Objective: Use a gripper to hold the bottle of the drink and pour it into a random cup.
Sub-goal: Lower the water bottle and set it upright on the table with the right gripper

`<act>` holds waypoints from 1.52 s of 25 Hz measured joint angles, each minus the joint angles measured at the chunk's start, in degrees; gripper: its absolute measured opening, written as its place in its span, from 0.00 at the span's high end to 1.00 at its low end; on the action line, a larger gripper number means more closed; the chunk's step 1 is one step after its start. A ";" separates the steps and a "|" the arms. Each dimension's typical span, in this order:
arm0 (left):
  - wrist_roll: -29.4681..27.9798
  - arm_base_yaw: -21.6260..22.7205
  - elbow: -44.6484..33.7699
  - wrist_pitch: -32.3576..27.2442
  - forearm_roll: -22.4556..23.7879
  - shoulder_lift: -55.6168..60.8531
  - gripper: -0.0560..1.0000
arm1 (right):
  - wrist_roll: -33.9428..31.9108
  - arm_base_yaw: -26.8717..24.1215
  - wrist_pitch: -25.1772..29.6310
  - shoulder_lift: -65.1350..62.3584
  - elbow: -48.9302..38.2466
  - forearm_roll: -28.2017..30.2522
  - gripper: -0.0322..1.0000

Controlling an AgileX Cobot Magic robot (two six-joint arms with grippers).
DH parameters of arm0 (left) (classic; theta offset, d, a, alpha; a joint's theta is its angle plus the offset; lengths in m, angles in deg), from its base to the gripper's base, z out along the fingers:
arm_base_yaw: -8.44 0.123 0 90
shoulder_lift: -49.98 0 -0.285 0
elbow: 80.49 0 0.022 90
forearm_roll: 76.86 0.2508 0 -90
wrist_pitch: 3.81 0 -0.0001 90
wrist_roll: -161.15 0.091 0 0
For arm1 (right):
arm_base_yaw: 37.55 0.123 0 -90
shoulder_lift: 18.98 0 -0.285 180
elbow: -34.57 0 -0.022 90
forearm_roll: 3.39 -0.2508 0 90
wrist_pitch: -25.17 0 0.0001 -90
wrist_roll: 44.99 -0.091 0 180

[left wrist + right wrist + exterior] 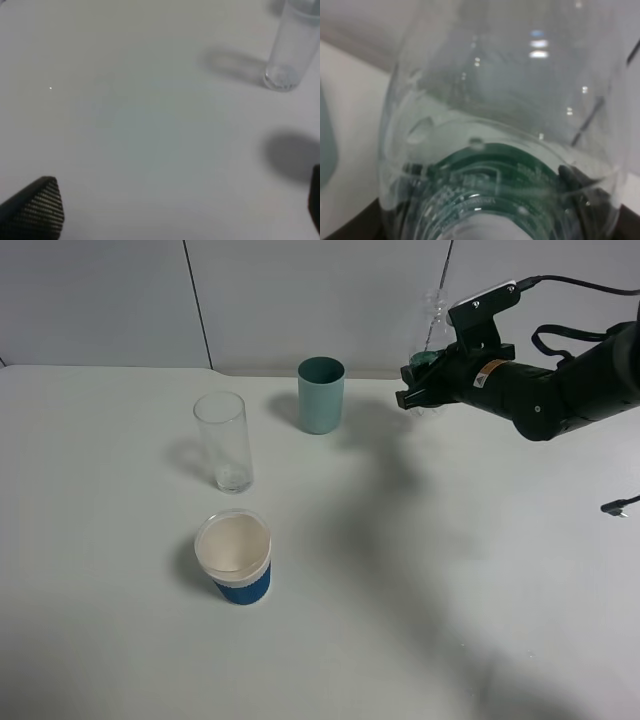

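Entry: 1 small clear plastic bottle with dark green label hangs aloft far right of the plain teal-green tumbler, black two-fingered right gripper clamped tight around its labelled body; risk: tilting short of the tumbler's rim likely spills onto the white table.

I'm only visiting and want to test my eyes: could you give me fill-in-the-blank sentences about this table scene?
The right claw grips a bottle with a ____ label.
The white cup wears a ____ sleeve.
Counting the tall glass and teal cup, ____ drinking vessels stand on the table.
Missing: green; blue; three.
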 joint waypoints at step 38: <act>0.00 0.00 0.00 0.00 0.00 0.00 0.01 | -4.47 -0.17 -17.32 10.07 0.05 2.93 0.44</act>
